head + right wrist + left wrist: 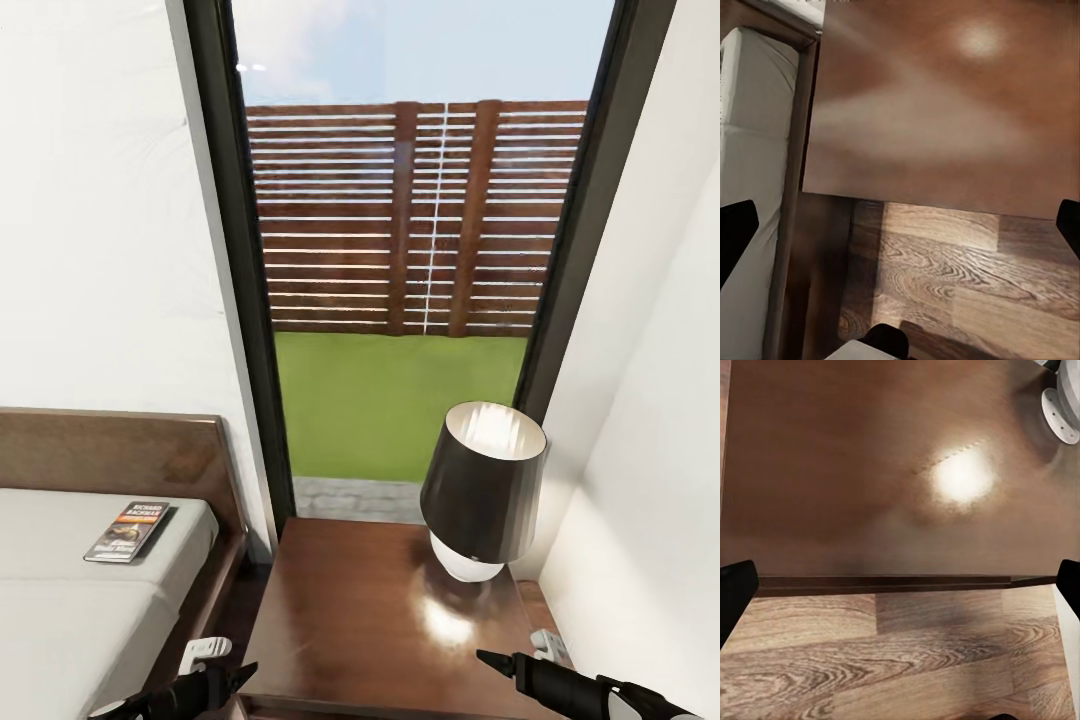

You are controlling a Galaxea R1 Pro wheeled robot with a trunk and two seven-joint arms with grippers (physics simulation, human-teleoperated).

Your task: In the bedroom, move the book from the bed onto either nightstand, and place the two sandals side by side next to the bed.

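1. A table lamp (483, 490) with a dark shade and a white rounded base is being seen upright, toward the back right of a glossy brown top; its white base (1061, 405) is also being caught in the left wrist view.
2. A bright glare spot (447, 625) is being reflected just in front of the lamp.
3. Two white parts of my own grippers (205, 650) (549, 642) are being shown low down, one on each side.
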